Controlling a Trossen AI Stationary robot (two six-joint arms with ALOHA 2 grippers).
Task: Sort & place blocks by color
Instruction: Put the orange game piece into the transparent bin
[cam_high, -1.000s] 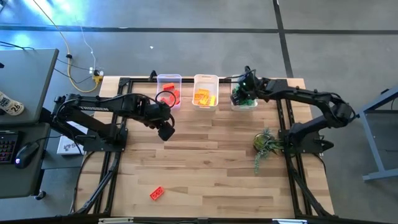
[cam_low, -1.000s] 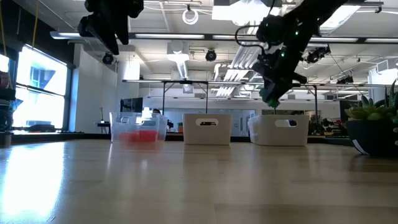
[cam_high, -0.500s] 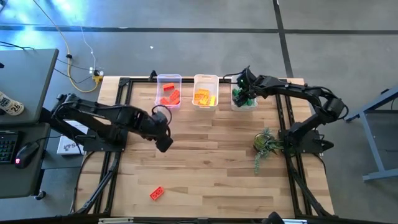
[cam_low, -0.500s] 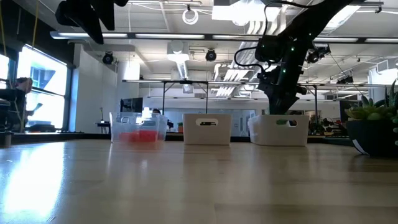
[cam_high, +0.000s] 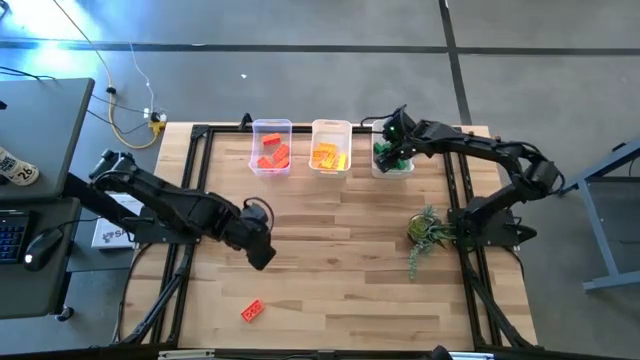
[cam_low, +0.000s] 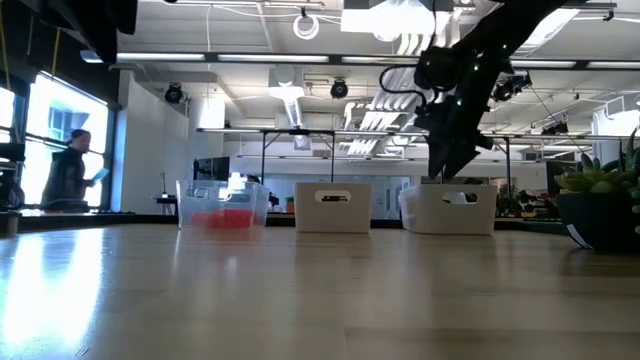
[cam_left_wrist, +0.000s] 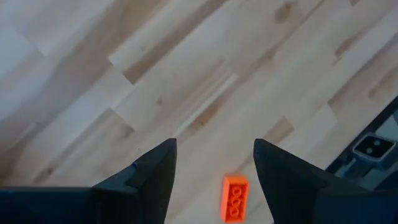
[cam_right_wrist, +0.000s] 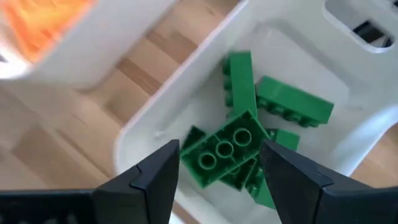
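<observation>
1. The left gripper (cam_high: 262, 252) hangs above the bare wood of the table (cam_high: 340, 260), in its left half. Its two fingers (cam_left_wrist: 155, 174) are apart and hold nothing.
2. Through the gap between these fingers, a single red block (cam_left_wrist: 234, 198) lies flat on the table, well apart from them. In the high view this red block (cam_high: 252, 311) lies near the front edge of the table, and the left gripper is between it and the bins.
3. Behind the left gripper, at the far edge, stands the left bin (cam_high: 271, 146) with red blocks (cam_high: 270, 157) inside.
4. Just beside it stands the middle bin (cam_high: 331, 145), which holds orange-yellow blocks (cam_high: 328, 156).
5. The right gripper (cam_high: 397, 142) is over the right bin (cam_high: 393, 168). Its fingers (cam_right_wrist: 157, 176) are spread, with nothing between them that they hold.
6. Right under this gripper, several green blocks (cam_right_wrist: 249, 146) lie in a loose pile on the bottom of the right bin (cam_right_wrist: 155, 127). One of them, with the three hollow tubes of its underside showing, lies on top of the others and is tilted.
7. Closer to the front than the right gripper, a small green plant in a dark pot stands on the table beside the base of the right arm.
</observation>
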